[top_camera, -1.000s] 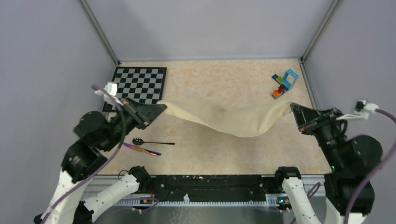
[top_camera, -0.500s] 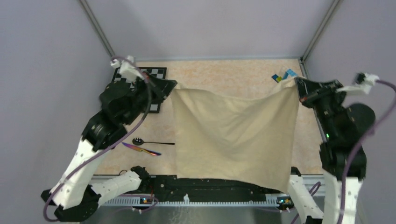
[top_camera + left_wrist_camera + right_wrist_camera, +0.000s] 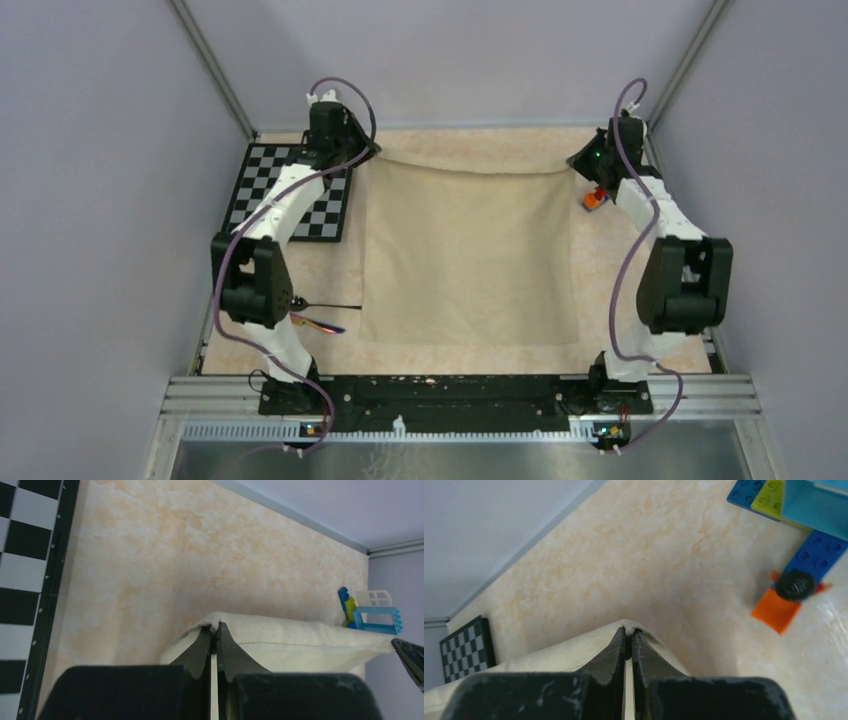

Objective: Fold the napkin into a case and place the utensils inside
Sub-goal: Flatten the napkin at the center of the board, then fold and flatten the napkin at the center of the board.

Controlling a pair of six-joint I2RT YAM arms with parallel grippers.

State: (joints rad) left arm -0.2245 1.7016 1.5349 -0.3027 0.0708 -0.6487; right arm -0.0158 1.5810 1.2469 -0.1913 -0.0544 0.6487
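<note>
Lifted before, one napkin (image 3: 468,255) is now spread open, its far edge still held in the air; left hand (image 3: 215,630) and right hand (image 3: 628,635) each clamp a far corner. Two utensils (image 3: 322,324) lie near-left.

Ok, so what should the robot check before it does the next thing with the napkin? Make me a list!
1. Left gripper shut on the napkin's far left corner: ok.
2. Right gripper shut on the far right corner: ok.
3. Napkin spread open, far edge still held in the air, no big bunches: ok.
4. Utensils lying off the cloth, to its left: ok.
5. Toy bricks apart from the right corner: ok.
6. Every utensil fully in view: not ok, the left arm covers one end of the spoon.
</note>
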